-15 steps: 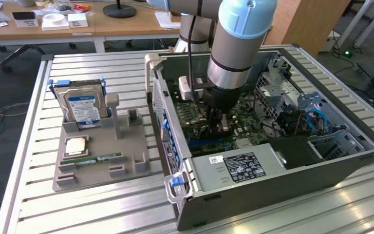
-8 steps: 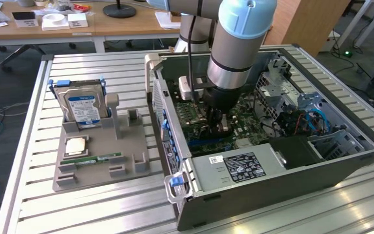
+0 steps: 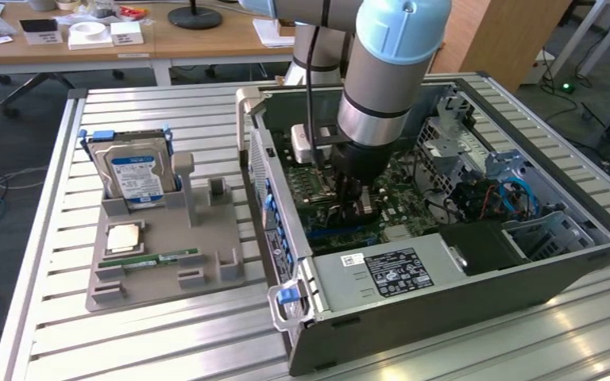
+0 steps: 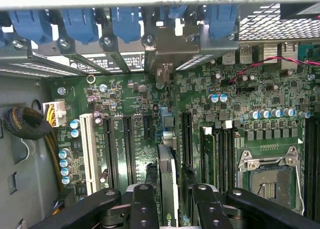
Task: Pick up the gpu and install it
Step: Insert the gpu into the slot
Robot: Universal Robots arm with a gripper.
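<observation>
Jaws tight on the gpu [image 4: 168, 184], upright over the motherboard slots [image 4: 127, 149], blue-clipped case wall [image 4: 50, 51] near its end.

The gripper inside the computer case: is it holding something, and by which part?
Yes: the gripper holds the graphics card, a thin dark board seen edge-on, pinched by its two flat faces near the top edge, over the motherboard.

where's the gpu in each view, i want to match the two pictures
Exterior view: the gpu is a dark sliver under the gripper, low inside the open case and largely hidden.
Wrist view: the gpu stands edge-on, running from between the gripper fingers toward the rear brackets.
Shared landmark: the green motherboard beneath the card.
</observation>
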